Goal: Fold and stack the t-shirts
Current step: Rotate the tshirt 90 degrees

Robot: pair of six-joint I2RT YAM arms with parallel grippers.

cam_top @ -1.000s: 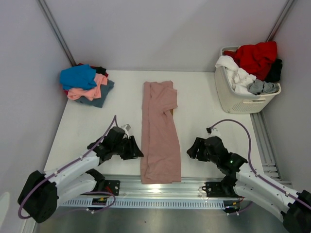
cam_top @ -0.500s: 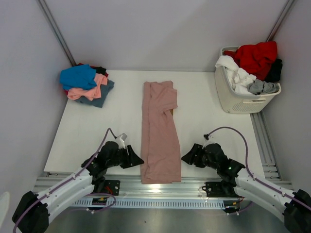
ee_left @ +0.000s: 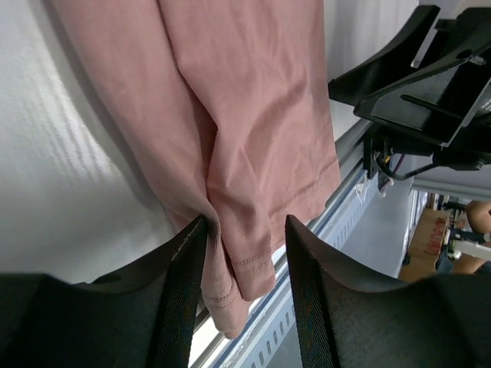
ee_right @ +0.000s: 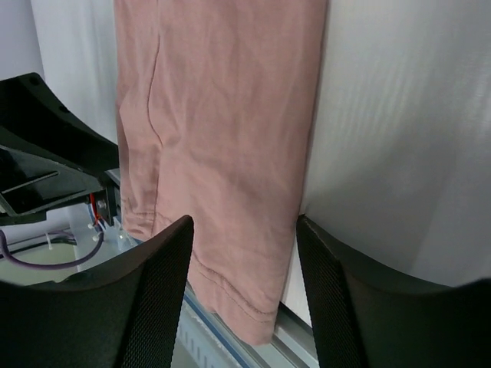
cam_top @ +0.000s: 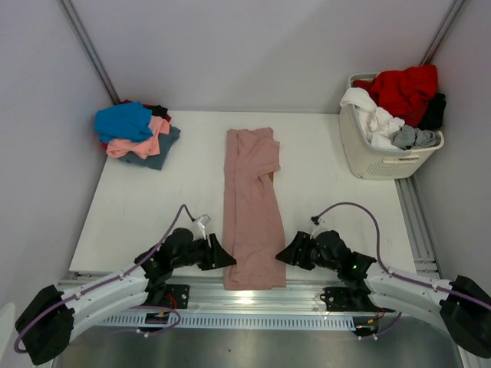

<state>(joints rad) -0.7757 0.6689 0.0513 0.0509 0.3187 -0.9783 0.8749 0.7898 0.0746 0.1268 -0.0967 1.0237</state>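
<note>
Pink t-shirt [cam_top: 252, 207]: is lying in the middle of the worktop [cam_top: 153, 207], folded lengthwise into a long narrow strip running from the far side toward the arms; its hem is reaching the worktop's near edge, just over the metal rail [cam_top: 307, 295].
Left fingers [cam_top: 217, 254]: are standing apart, released, low at the strip's left side near the hem; in the left wrist view the cloth's left edge and hem corner are sitting in the gap between them, and one finger is brushing a fold.
Right fingers [cam_top: 288, 253]: are standing apart too, released, low at the strip's right side opposite the left ones; the right edge of the cloth is lying in their gap.
Folded pile [cam_top: 136, 134]: is sitting at the far left corner of the worktop, blue on top, salmon and slate under it, well apart from the pink strip.
Laundry basket [cam_top: 368, 157]: is standing at the far right, holding loose red, white and grey tees that are spilling over its rim.
</note>
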